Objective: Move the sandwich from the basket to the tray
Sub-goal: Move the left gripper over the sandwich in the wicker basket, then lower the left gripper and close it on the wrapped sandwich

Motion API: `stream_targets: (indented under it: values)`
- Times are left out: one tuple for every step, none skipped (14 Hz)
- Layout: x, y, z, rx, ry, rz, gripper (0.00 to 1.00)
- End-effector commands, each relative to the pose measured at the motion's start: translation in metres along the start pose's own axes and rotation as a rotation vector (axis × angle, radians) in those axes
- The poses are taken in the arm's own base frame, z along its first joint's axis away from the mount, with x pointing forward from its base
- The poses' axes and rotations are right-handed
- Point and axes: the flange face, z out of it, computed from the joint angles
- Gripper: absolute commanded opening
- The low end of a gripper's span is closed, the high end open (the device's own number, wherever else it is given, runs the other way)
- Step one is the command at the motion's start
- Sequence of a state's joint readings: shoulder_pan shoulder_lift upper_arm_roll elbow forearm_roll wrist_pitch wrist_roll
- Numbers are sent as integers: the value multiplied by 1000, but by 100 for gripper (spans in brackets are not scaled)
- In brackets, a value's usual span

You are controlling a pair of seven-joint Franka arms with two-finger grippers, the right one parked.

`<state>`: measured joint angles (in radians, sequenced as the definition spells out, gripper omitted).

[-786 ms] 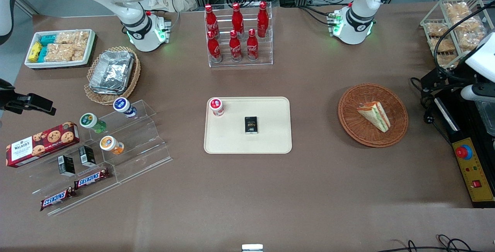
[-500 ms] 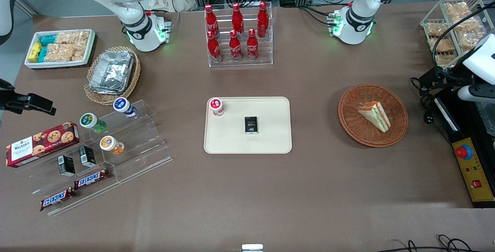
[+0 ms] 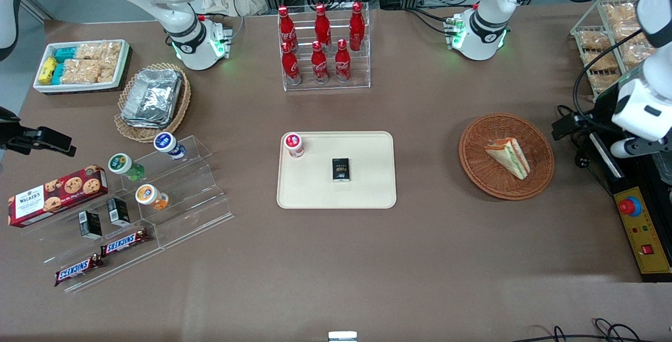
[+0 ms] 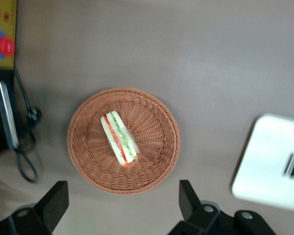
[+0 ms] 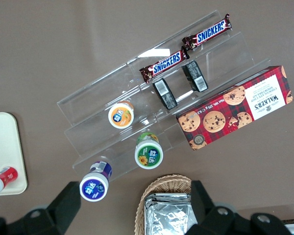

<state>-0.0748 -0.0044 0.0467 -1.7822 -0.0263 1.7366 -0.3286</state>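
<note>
Front view shows the sandwich (image 3: 507, 156) lying on its side in the reddish-brown wicker basket (image 3: 475, 142), which sits on the brown table (image 3: 336, 258) toward the working arm's end. The cream tray (image 3: 367, 189) lies at mid-table, well apart from the basket, carrying a red-capped bottle (image 3: 294, 144) near one corner and a small black box (image 3: 341, 169) near its middle.

The left arm's wrist hangs over the table at the working arm's end, above the black and yellow control box (image 3: 643, 231), with nothing between it and the basket.

From the left wrist view, the gripper (image 4: 121, 208) hovers well above the table with its two dark fingers (image 4: 55, 203) spread wide and nothing held. The basket (image 4: 159, 166) fills the space just ahead of the fingertips, and the sandwich (image 4: 118, 138) lies near its centre, clear of both fingers, its green and red filling edge facing up. A corner of the tray (image 4: 264, 161) shows beside the basket.
</note>
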Motion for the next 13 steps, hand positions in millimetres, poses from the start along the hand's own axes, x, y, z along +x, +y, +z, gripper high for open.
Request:
stream_targets:
  values:
    - [-28, -25, 54, -19, 25, -204, 100]
    - [-37, -28, 80, -40, 71, -248, 100]
    - [-40, -28, 100, -60, 110, -320, 100]
    - [-38, -28, 114, -65, 116, -386, 100]
    - [-37, -28, 127, -56, 98, -424, 100]
    - [-40, -29, 144, -53, 94, -440, 100]
    - [-41, -31, 157, -64, 111, -465, 100]
    - [-40, -33, 169, -68, 118, -482, 100]
    - [-37, -32, 182, -65, 115, -497, 100]
    - [-35, -28, 196, -60, 107, -533, 100]
    - [-34, -25, 211, -62, 110, -556, 100]
    - [-37, -24, 225, -64, 116, -563, 100]
    - [-43, -28, 240, -60, 114, -564, 100]
